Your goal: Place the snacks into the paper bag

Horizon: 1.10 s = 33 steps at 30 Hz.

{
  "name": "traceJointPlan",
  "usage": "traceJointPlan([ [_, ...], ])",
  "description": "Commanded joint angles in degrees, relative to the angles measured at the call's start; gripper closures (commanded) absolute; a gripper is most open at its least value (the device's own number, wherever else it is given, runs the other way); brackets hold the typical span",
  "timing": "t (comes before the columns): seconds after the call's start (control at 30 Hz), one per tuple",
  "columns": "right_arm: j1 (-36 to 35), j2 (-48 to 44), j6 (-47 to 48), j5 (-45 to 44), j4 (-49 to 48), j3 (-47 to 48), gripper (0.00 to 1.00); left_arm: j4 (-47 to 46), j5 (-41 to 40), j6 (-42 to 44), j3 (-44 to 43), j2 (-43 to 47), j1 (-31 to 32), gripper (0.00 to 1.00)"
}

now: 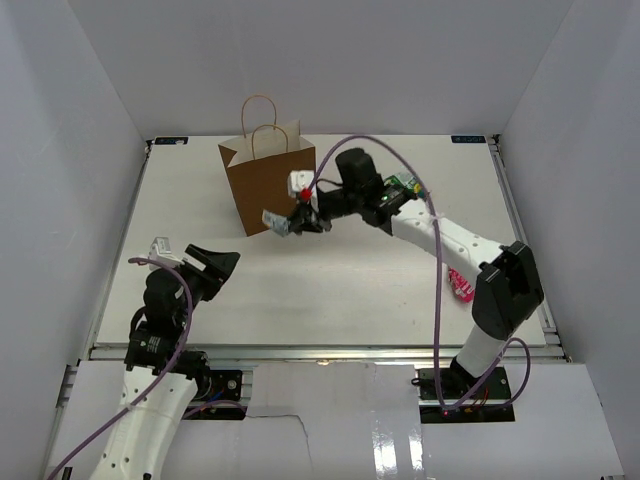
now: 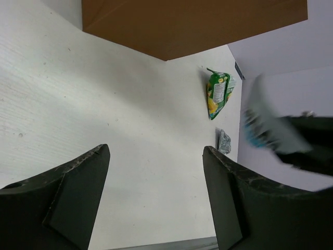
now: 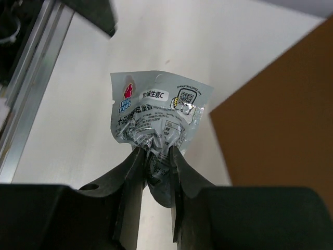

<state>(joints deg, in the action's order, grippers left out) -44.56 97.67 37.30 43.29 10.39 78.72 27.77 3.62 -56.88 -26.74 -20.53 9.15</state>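
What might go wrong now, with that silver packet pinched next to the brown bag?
The right gripper pinches the silver packet only by one crumpled end, so it might slip out. The packet hangs beside the paper bag, against its wall and not over its opening, so swinging it in could bump and tip the bag.

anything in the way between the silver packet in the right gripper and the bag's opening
No loose object shows between them. The silver packet, pinched in the right gripper, hangs beside the bag; only its front wall and handles separate it from the open top.
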Motion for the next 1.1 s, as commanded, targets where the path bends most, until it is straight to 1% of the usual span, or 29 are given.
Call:
traceJointPlan([
  [0.0, 5.3, -2.6, -8.3, 5.5, -2.7, 11.1, 0.92, -1.3, -0.1, 3.4, -1.0, 1.2, 0.1, 0.17],
  [0.07, 7.7, -2.0, -10.8, 5.0, -5.4, 15.7, 0.92, -1.9, 0.3, 4.1, -1.2, 1.5, 0.1, 0.14],
  [0.1, 9.8, -1.0, -13.8, 3.7, -7.0, 17.9, 0.92, -2.3, 1.0, 4.9, -1.3, 1.5, 0.2, 0.13],
  [0.13, 10.9, -0.3, -15.2, 3.1, -8.7, 22.1, 0.92, -3.1, 1.5, 5.5, -1.3, 1.3, 0.1, 0.10],
  [0.17, 12.3, 1.8, -16.6, 1.2, -11.2, 24.5, 0.92, -3.5, 1.9, 5.9, -1.3, 1.4, 0.1, 0.09],
  [0.2, 12.9, 3.1, -19.4, 0.3, -12.2, 26.8, 0.92, -3.9, 2.8, 6.3, -1.3, 1.3, 0.1, 0.07],
  [0.23, 13.3, 4.4, -20.9, -0.9, -12.9, 31.0, 0.92, -4.6, 3.1, 6.5, -1.1, 1.1, 0.2, 0.06],
  [0.27, 13.7, 7.2, -22.5, -2.1, -14.5, 32.8, 0.92, -5.0, 3.6, 6.6, -1.0, 1.1, 0.1, 0.06],
  [0.3, 14.3, 8.6, -24.3, -4.4, -15.4, 34.4, 0.92, -5.5, 3.9, 6.7, -0.9, 1.1, 0.2, 0.06],
  [0.33, 14.4, 9.6, -28.4, -6.1, -16.6, 36.2, 0.92, -5.6, 4.3, 6.8, -0.9, 0.8, 0.1, 0.06],
  [0.37, 14.5, 10.6, -30.4, -7.6, -18.0, 36.5, 0.92, -5.6, 4.5, 6.9, -1.1, 0.8, 0.2, 0.06],
  [0.4, 14.6, 12.2, -33.7, -10.0, -21.4, 36.4, 0.92, -5.5, 4.6, 7.2, -1.3, 0.8, 0.1, 0.06],
  [0.5, 14.5, 16.2, -37.8, -13.0, -25.2, 38.3, 0.92, -5.0, 4.6, 7.4, -1.6, 1.1, 0.1, 0.06],
  [0.53, 14.6, 17.5, -40.3, -13.0, -25.2, 39.7, 0.92, -4.8, 4.7, 7.4, -1.6, 1.6, 0.1, 0.06],
  [0.57, 14.5, 20.0, -41.4, -13.3, -25.2, 42.6, 0.92, -4.6, 4.5, 7.4, -1.6, 1.8, 0.1, 0.06],
  [0.67, 14.1, 24.0, -43.2, -12.7, -25.7, 46.3, 0.92, -4.0, 4.4, 7.3, -1.6, 2.7, 0.1, 0.06],
  [0.83, 13.7, 26.3, -44.1, -12.5, -26.0, 45.7, 0.92, -3.9, 4.7, 7.2, -1.4, 2.5, 0.1, 0.05],
  [1.0, 13.6, 24.6, -43.7, -10.2, -25.6, 39.4, 0.92, -4.0, 4.9, 7.5, -1.3, 1.6, 0.2, 0.05],
  [1.03, 13.5, 24.2, -43.5, -10.1, -25.6, 38.7, 0.91, -4.1, 5.0, 7.5, -1.3, 1.5, 0.2, 0.05],
  [1.07, 13.5, 23.7, -43.5, -10.0, -25.7, 38.1, 0.87, -4.4, 5.1, 7.5, -1.1, 1.3, 0.1, 0.05],
])
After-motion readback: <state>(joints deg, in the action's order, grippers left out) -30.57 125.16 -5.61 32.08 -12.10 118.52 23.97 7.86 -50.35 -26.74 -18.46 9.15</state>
